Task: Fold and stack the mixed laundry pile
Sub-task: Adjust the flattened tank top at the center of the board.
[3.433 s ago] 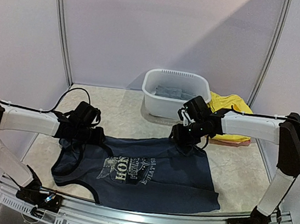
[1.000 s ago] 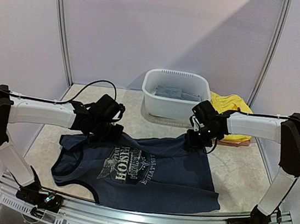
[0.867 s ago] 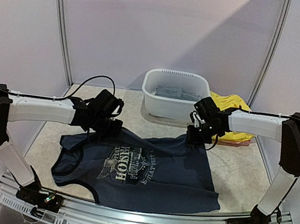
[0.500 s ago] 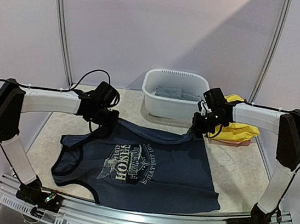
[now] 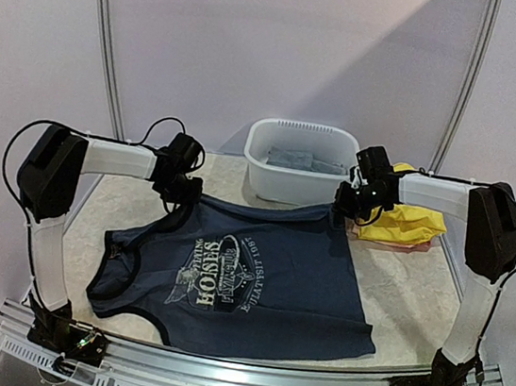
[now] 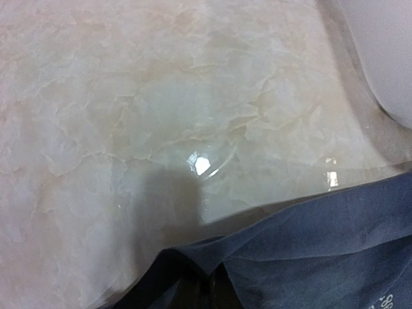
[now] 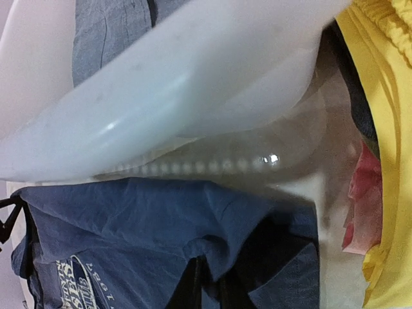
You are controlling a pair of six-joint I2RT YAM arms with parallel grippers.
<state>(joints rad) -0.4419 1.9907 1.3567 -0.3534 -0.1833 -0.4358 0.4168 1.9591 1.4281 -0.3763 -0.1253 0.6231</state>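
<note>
You had the left gripper (image 5: 182,190) pinched on the 11 o'clock corner of the navy tank top with white chest print (image 5: 254,293), and the right gripper (image 5: 348,203) pinched on its 1 o'clock corner. The top lay spread at the table's (image 5: 398,288) 6 o'clock. A white plastic basin (image 5: 283,185) stood at 12 and a crumpled yellow garment (image 5: 411,223) at 2.

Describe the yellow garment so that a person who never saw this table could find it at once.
Find the white basin at the back of the table. Just right of it lies a crumpled garment. It alone is bright yellow, unlike the navy tank top in front and the reddish cloth showing at its edge.
</note>
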